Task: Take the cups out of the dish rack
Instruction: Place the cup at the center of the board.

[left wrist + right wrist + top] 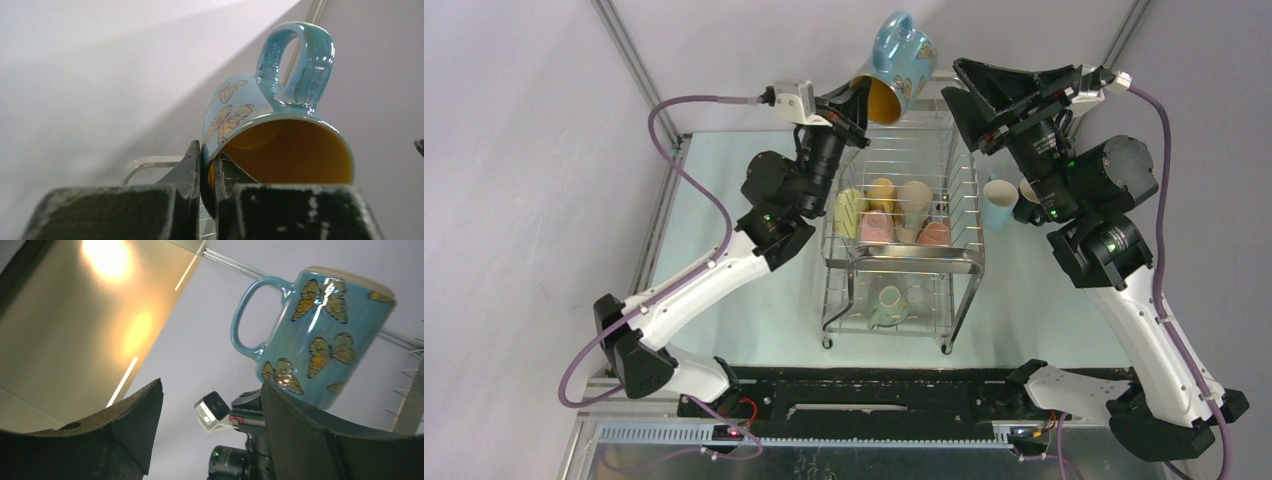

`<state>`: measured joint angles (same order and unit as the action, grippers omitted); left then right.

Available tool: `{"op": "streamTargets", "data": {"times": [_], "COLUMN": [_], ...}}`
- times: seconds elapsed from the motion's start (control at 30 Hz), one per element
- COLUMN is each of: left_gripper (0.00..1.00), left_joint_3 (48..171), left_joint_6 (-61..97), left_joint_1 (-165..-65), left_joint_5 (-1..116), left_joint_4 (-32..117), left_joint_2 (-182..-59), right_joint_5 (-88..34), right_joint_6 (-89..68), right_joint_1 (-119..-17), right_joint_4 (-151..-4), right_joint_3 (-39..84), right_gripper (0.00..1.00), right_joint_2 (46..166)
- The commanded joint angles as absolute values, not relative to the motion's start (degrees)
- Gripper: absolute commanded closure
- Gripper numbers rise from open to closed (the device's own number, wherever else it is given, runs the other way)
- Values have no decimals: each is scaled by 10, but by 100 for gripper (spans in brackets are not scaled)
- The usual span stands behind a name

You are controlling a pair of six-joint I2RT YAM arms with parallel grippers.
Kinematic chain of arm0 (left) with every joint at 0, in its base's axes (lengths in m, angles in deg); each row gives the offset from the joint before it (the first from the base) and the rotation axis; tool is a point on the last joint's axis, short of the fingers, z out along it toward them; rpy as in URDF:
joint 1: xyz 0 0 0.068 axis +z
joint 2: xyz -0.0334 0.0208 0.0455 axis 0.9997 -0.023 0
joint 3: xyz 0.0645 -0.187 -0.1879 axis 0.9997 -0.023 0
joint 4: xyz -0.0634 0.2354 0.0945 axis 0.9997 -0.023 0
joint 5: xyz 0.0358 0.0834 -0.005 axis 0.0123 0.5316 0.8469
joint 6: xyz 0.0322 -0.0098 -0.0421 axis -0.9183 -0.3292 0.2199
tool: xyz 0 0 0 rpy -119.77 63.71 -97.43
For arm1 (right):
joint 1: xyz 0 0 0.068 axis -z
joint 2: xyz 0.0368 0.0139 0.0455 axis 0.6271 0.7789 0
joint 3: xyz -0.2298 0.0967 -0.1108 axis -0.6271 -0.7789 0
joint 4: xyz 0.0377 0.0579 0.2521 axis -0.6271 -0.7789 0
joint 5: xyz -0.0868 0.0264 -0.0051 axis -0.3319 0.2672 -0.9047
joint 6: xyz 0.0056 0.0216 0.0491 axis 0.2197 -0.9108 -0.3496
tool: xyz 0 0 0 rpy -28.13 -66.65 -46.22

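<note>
Clearly the unloading is only partly done. Two cups stand on the table (754, 300), below the right gripper (965, 105) and beside the dish rack (960, 170): a light blue cup (999, 203) and a dark cup (1029, 190) touching it or almost. A third, the butterfly mug (899, 55), is out of the rack and in the air.

Below the left gripper (856, 100), and nearer to the arm bases, the rack is far from empty. The upper tier has a yellow cup (848, 210), a cream cup (914, 200) and a pink cup (876, 228) among others, and the lower tier has a pale green cup (887, 305). I judge that more than half of the work is left.

The left gripper is closed narrowly on the rim of the butterfly mug, one finger inside the wall and one outside. The mug sticks out beyond its fingertips.

The right gripper stands wide and has nothing between its fingers. The mug hangs just in front of it, apart from both fingers as far as I can see.
</note>
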<state>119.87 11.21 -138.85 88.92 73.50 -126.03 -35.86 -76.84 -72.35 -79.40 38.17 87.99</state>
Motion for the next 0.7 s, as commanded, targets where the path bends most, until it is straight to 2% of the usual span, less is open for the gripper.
{"op": "streamTargets", "data": {"times": [0.0, 0.27, 0.67], "left_gripper": [100, 100, 100], "left_joint_3": [1264, 1269, 1192], "left_joint_6": [155, 153, 155], "left_joint_1": [-1373, -1343, -1257], "left_joint_5": [886, 909, 951], "left_joint_4": [803, 733, 602], "left_joint_2": [-1198, -1154, -1036], "right_joint_5": [-359, -371, -402], "right_joint_6": [-707, -602, -469], "right_joint_1": [-730, -730, -729], "right_joint_4": [-822, -913, -1024], "right_joint_3": [395, 418, 395], "right_gripper": [21, 20, 18], "right_joint_2": [859, 851, 827]}}
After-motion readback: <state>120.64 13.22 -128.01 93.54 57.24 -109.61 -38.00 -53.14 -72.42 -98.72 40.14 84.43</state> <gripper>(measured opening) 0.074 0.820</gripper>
